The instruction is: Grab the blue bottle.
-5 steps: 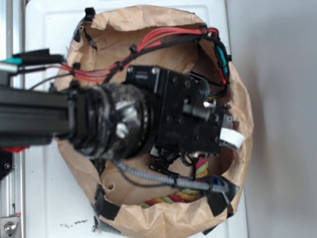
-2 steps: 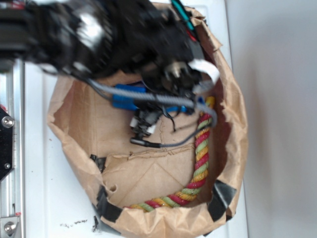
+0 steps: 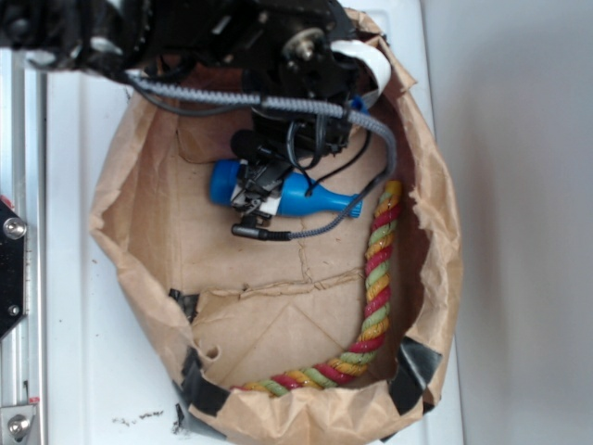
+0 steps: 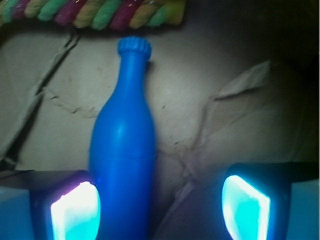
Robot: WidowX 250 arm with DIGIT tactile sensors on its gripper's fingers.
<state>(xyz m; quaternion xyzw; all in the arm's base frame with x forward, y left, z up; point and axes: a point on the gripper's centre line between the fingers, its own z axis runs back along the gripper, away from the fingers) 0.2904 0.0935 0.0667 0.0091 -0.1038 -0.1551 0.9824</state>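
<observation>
Because the blue bottle (image 4: 122, 150) looks light, rigid and slick, the wide-spread fingers (image 4: 75, 210) should pinch its broad body.

Gripper (image 3: 264, 190) is covering the blue bottle (image 3: 310, 197) mid-body. Wrist frame is cropping the bottle base and rope (image 4: 95, 12) ends.

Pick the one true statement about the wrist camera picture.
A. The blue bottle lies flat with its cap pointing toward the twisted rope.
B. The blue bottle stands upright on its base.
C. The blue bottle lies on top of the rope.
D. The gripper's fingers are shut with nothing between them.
A: the blue bottle lies on the brown paper, its ribbed cap toward the rope, with the gripper open around its body.
</observation>
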